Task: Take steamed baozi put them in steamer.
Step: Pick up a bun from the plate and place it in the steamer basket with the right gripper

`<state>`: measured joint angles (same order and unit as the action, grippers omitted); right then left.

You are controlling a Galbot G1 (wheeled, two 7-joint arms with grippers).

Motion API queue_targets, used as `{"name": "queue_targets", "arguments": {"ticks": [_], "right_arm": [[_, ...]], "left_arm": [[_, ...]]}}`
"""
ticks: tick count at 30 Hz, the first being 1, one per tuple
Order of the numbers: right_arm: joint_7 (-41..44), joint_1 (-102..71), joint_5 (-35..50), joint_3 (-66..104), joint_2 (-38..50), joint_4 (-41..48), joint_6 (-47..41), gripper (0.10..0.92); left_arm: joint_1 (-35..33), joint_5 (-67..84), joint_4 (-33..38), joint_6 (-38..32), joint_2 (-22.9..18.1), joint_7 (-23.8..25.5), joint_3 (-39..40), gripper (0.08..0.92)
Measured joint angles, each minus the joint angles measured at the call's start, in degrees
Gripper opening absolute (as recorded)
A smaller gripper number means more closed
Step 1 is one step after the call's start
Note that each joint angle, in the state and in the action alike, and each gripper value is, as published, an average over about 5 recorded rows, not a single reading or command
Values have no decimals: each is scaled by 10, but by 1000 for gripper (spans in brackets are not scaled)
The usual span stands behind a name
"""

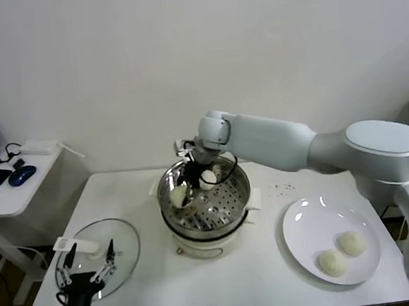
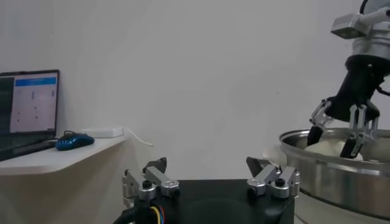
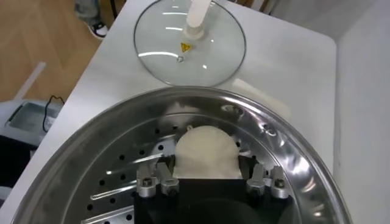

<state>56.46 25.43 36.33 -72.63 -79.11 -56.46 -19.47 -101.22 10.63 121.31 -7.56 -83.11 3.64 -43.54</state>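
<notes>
Head view: table (image 1: 158, 279) carries the steamer (image 1: 240, 193) and plate (image 1: 305, 241) with two baozi (image 1: 342, 252). Right gripper (image 1: 181, 194) inside the steamer has one bun (image 3: 205, 152) between its open fingers. Left gripper (image 1: 88, 267) hangs spread, empty, over the lid (image 1: 122, 239).

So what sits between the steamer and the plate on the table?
Head view: bare white table between steamer and plate, apart from small dark specks toward the back.

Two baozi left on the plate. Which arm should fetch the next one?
Right, probably. The plate with two baozi sits on the robot's right. The right gripper is over the steamer with a bun between its fingers. The left gripper idles open above the glass lid.
</notes>
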Motion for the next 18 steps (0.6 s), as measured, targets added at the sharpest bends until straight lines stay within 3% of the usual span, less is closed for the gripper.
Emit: {"name": "queue_targets", "arguments": {"ticks": [11,18], "right_arm": [[-1,-11,-3,2,-4,4,-1,702],[-2,-12,-6,3,-2,3,0,808]], "left_arm": [[4,0,-2,2,-1,0,1,823],[3,-1,-2,2,-2,0,2,823]]}}
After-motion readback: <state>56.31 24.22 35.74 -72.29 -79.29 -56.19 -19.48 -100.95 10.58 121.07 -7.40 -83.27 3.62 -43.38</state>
